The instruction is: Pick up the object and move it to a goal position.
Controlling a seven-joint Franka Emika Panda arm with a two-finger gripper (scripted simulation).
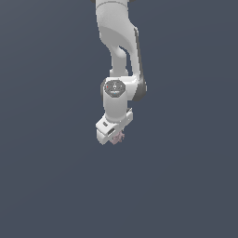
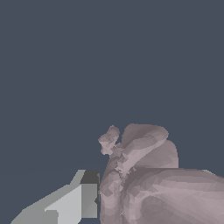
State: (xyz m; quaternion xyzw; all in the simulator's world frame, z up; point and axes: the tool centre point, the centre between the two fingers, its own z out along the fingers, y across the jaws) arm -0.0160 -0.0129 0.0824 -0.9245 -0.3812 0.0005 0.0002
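The end effector pinches the pale pink-mauve object, which sits directly beneath it between the fingers. In the wrist view the knobbly object presses against one grey finger. No table edge is discernible.

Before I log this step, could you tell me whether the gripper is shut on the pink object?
Probably shut on it: the pink object sits flush against one finger of the gripper. The other finger is hidden.
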